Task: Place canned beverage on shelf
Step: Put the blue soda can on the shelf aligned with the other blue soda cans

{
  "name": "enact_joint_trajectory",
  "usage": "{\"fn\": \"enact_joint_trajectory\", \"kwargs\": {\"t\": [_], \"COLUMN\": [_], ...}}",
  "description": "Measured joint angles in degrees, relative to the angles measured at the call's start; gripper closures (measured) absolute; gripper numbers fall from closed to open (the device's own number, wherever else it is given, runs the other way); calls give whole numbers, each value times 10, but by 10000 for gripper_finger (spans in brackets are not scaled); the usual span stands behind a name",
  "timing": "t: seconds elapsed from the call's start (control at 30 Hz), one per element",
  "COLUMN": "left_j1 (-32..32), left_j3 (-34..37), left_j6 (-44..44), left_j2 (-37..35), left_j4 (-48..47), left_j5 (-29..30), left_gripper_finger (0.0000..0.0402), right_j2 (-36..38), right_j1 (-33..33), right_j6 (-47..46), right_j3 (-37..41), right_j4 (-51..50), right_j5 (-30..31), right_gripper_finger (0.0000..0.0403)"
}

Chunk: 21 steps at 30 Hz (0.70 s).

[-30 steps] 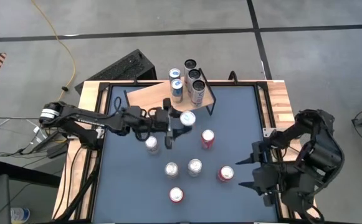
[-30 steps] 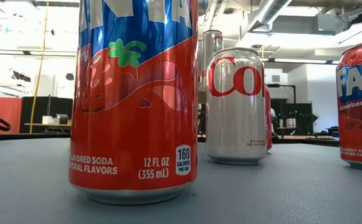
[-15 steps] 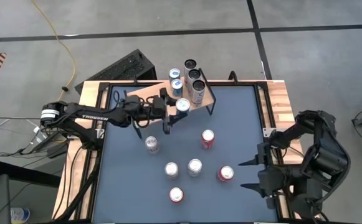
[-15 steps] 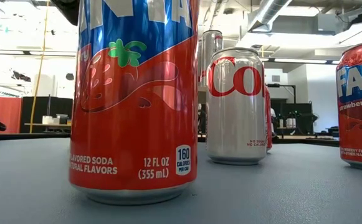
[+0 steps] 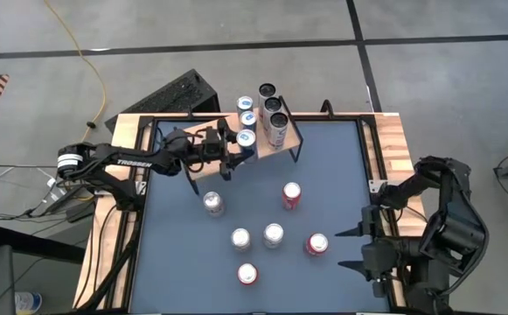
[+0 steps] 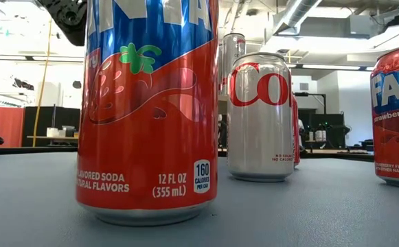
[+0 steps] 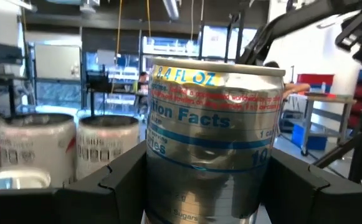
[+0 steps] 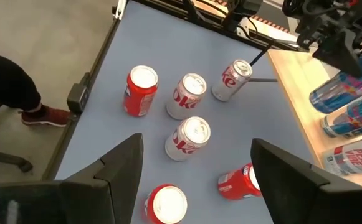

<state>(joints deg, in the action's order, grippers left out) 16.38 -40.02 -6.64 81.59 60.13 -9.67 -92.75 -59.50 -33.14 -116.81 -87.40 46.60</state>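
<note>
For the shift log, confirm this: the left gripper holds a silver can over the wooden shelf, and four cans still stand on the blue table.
Wrong count: the high view shows six cans on the blue table. The left gripper does hold a silver can over the wooden shelf.

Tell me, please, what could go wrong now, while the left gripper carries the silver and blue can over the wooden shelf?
1. The left gripper holds the silver and blue can very near the cans already standing on the light wooden shelf; lowering it could knock the neighbouring blue-topped can over.
2. The can is above the shelf's front edge; released there, it may tip down toward the silver cola can on the table.
</note>
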Motion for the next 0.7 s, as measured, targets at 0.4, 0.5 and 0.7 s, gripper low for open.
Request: {"fn": "enact_joint_trajectory", "kwargs": {"t": [0.4, 0.5, 0.7], "left_j1": [0, 1, 2], "left_j3": [-4, -4, -4], "left_j6": [-12, -1, 13], "left_j2": [74, 86, 95], "left_j4": [55, 55, 42], "left_j5": [5, 15, 37], "left_gripper_finger": [166, 166, 166], "right_j2": [0, 0, 0], "right_j1": [0, 0, 0], "right_j6": [0, -1, -3], "right_j3": [0, 0, 0], "right_j4": [9, 9, 10], "right_j5": [0, 0, 0], "right_gripper_finger": [121, 121, 121]}}
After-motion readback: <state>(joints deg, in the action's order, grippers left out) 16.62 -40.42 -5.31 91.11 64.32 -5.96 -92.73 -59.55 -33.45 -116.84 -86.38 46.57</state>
